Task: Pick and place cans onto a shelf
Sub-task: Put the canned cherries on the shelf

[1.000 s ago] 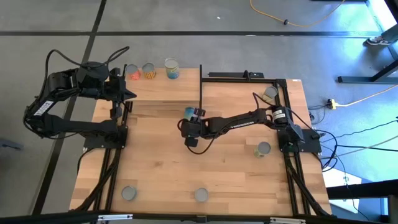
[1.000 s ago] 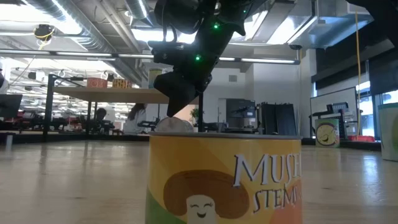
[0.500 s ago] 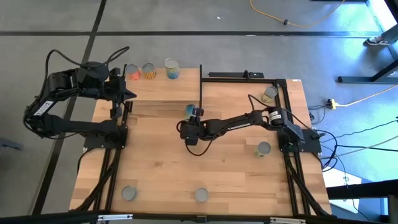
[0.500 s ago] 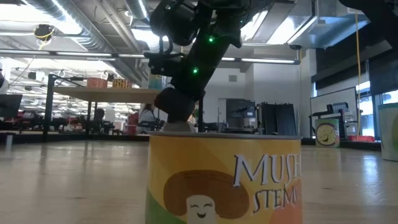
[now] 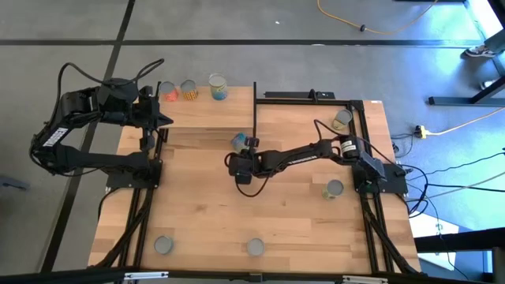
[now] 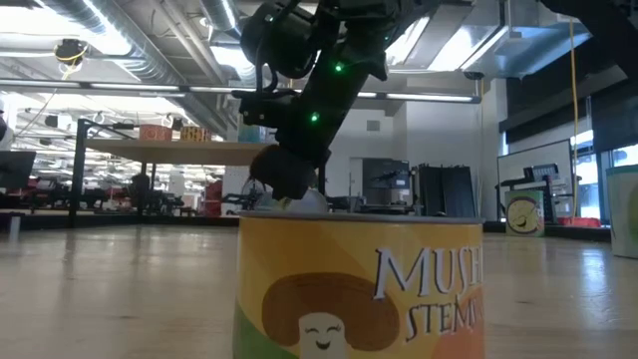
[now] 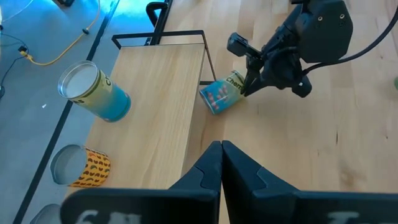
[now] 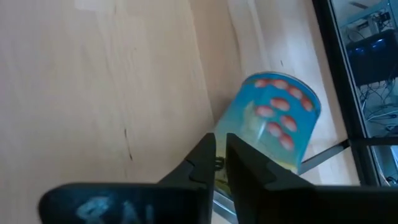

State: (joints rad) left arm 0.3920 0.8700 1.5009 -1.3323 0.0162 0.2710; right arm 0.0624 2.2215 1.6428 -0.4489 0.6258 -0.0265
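- Shelf (image 5: 207,110): a light-wood board with black uprights, seen from overhead set against the far left part of the table (image 5: 276,213).
- Three cans (image 5: 188,90) stand in a row along the shelf's far edge.
- Blue can (image 5: 237,142) with pink spots sits on the table just beside the shelf's right upright.
- Overhead, that can looks like a small blue patch. Both wrist views show it tilted, leaning away from the shelf.
- Right gripper (image 7: 244,84) touches the end of the blue can farthest from the shelf. I cannot tell whether it clamps the can or only presses against it.
- Left gripper (image 7: 221,152) hangs over the shelf's left end, clenched on nothing.
- Low view alone shows a yellow mushroom can (image 6: 359,289) up close, with the right arm behind it.
- Four more cans stand well apart from the shelf, near the table's other edges.
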